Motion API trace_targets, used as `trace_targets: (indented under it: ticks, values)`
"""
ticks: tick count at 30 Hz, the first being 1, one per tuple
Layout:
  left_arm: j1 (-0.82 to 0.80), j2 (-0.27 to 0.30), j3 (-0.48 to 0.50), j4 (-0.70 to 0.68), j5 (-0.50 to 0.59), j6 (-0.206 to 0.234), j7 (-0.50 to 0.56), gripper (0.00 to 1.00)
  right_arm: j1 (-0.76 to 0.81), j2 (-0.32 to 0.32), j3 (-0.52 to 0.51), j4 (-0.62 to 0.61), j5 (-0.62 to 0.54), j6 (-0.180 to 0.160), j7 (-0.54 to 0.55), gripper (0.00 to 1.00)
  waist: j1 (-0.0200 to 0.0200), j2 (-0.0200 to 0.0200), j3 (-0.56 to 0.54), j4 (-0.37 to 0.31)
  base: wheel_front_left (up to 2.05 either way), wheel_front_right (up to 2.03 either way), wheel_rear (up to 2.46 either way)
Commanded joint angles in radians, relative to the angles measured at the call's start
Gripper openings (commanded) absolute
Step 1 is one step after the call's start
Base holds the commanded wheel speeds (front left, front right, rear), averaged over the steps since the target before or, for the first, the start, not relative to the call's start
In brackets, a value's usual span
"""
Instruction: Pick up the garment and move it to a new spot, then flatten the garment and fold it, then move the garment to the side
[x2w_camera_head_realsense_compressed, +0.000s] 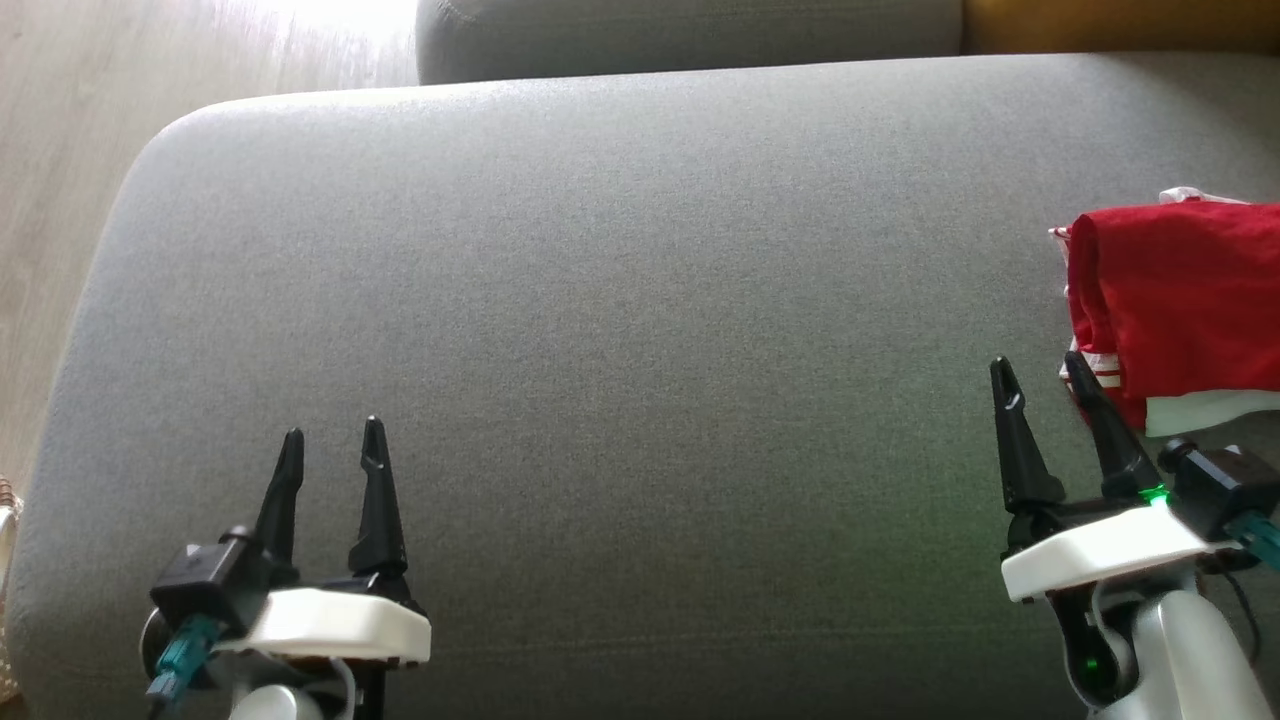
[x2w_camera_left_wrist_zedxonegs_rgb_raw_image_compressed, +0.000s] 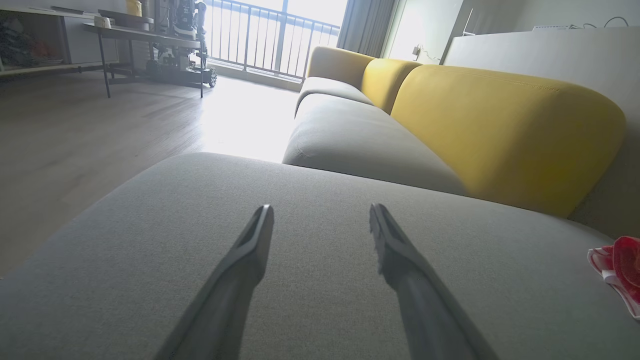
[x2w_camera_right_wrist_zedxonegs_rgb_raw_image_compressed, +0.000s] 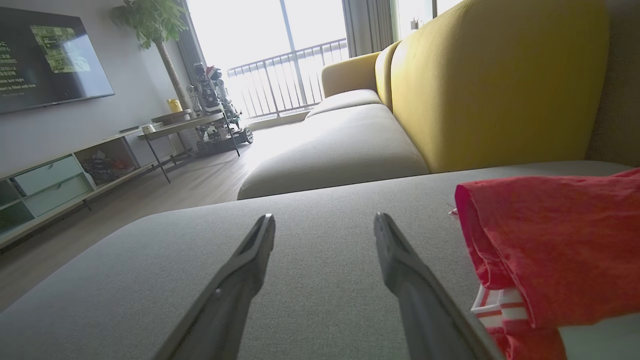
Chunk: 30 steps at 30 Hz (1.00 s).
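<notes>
Garment: a red garment (x2w_camera_head_realsense_compressed: 1180, 300) with white striped trim lies folded in a compact bundle at the far right of the grey seat cushion (x2w_camera_head_realsense_compressed: 640, 300), partly cut off by the edge of the head view.
Lay of the cloth: it is doubled over itself, with a rolled red fold on its left side and a white layer showing underneath. It is probably the same garment's lining or hem, though the view is too partial to be sure.
Left hand: the left hand (x2w_camera_head_realsense_compressed: 333, 428) hovers low over bare cushion, well apart from the garment, fingers spread and holding nothing.
Right hand: the right hand (x2w_camera_head_realsense_compressed: 1038, 362) has its fingers apart and empty. The garment sits just beside its outer finger, off to that side and not between the two.
Handling: thin, soft and light. It should sag and unfold when lifted and slide easily on the woven cushion. Nothing about it is fragile.
Where to hold: the rolled left fold or the striped trim near the right hand looks best, pinching through all layers so the white part comes along.
Risk: a shallow pinch may catch only the top layer and drag the bundle open.
</notes>
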<state>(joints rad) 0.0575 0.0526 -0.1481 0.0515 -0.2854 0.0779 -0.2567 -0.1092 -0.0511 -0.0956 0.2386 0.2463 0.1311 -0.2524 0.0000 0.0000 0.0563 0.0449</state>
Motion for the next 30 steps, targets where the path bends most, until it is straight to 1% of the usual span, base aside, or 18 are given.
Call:
trace_targets:
  ticks: [1,13,14,19,30]
  values:
    - [-0.027,-0.002,0.039,-0.039,-0.012,-0.005,-0.005,1.00,-0.025,0.001,0.023,-0.038,-0.002,0.000,-0.009,1.00,0.0000,0.0000,0.000,0.000,0.00,0.00,0.00]
    - [-0.018,-0.002,0.039,-0.053,-0.059,0.007,-0.005,1.00,-0.024,0.001,0.027,-0.035,-0.001,0.000,-0.009,1.00,0.0000,0.0000,-0.003,0.002,0.00,0.00,0.00]
    - [0.001,0.000,0.001,-0.018,-0.061,0.004,0.000,0.00,0.000,0.000,0.002,-0.002,0.000,0.000,0.000,0.00,0.0000,0.0000,-0.003,0.002,0.00,0.00,0.00]
    - [0.019,0.000,-0.003,0.055,-0.071,0.003,0.002,0.00,0.023,0.001,0.004,0.071,0.009,0.000,0.005,0.00,0.0000,0.0000,-0.003,0.002,0.00,0.00,0.00]
    - [0.004,0.008,0.010,0.066,-0.191,-0.015,0.027,0.00,0.021,0.001,0.002,0.065,0.129,0.000,0.037,0.00,0.0000,0.0000,-0.008,-0.002,0.00,0.00,0.00]
